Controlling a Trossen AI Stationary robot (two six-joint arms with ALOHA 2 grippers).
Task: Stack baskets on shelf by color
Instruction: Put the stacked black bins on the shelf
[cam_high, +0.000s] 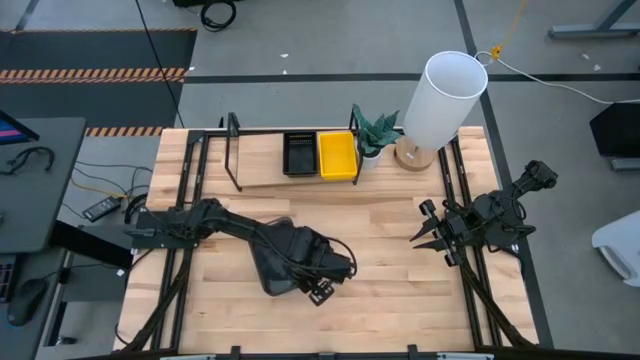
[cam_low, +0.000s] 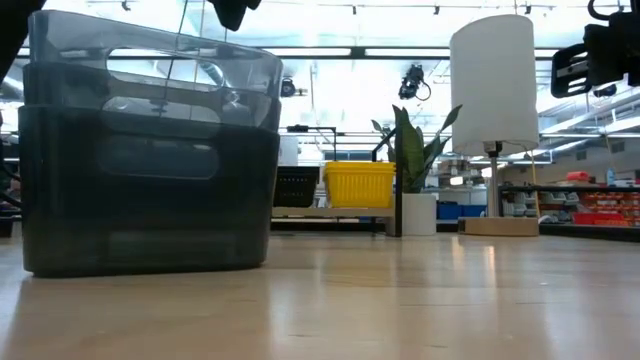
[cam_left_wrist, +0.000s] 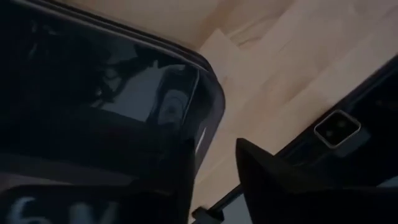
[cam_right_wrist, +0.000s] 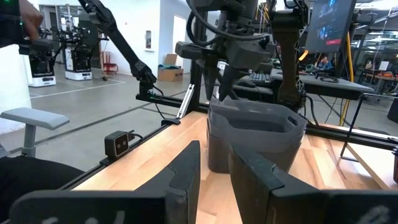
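Observation:
A stack of smoky-grey translucent baskets (cam_high: 272, 258) (cam_low: 150, 170) (cam_right_wrist: 255, 137) stands on the table, left of centre. My left gripper (cam_high: 322, 290) (cam_right_wrist: 217, 87) is open just above the stack's near right corner, fingers pointing down. In the left wrist view one finger (cam_left_wrist: 273, 180) is outside the grey wall (cam_left_wrist: 205, 118). My right gripper (cam_high: 420, 226) (cam_right_wrist: 214, 180) waits open by the right edge, raised and pointing at the stack. The shelf (cam_high: 262, 168) (cam_low: 330, 212) at the far edge carries a black basket (cam_high: 298, 154) (cam_low: 297, 187) and a yellow basket (cam_high: 337, 155) (cam_low: 360, 185) side by side.
A potted plant (cam_high: 375, 135) (cam_low: 415, 180) stands at the shelf's right end, with a white-shaded lamp (cam_high: 440, 100) (cam_low: 495, 90) beside it. Black rails (cam_high: 470, 290) run along both table sides. The low camera (cam_left_wrist: 336, 129) sits on the near edge. Bare wood lies between the stack and my right gripper.

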